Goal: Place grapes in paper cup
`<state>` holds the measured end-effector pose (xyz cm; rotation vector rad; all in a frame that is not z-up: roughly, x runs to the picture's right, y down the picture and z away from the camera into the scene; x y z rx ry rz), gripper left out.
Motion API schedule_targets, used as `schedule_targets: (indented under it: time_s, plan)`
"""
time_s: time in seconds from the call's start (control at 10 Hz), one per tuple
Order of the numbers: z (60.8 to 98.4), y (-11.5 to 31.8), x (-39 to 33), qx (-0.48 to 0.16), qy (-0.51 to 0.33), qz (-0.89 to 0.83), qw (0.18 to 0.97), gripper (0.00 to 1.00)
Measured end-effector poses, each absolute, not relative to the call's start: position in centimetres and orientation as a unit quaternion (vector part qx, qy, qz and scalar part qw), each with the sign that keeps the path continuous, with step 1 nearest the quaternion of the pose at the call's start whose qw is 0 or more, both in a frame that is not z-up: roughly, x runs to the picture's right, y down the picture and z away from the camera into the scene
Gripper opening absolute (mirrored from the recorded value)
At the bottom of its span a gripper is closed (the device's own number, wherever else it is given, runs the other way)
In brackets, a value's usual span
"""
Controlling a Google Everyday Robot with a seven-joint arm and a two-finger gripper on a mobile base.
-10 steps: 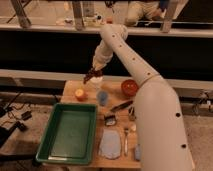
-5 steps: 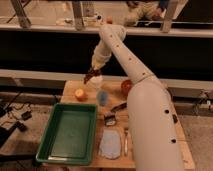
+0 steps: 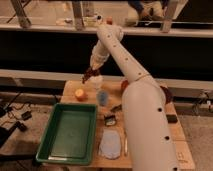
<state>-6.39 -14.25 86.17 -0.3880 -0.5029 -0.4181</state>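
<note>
Dark-red grapes [image 3: 87, 76] are held by the gripper [image 3: 90, 73], jaws closed on them, just above the paper cup [image 3: 97, 83]; release is judged next.

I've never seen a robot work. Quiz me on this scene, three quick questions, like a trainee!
1. True or false: the gripper is down inside the green tray.
2. What does it hold? A) the orange fruit B) the grapes C) the blue cup
3. Fill in: the cup closest to the grapes is the white ____ cup.
Key: 1 false, it is raised beyond the tray; 2 B; 3 paper, the paper cup.
</note>
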Motion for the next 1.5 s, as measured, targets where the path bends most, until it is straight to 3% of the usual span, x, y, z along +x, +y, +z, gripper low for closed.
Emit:
schedule_targets:
  time_s: [1.5]
  plan:
    - [87.9,-13.4,-6.8,-0.201,-0.32,-0.121,0.918,0.1]
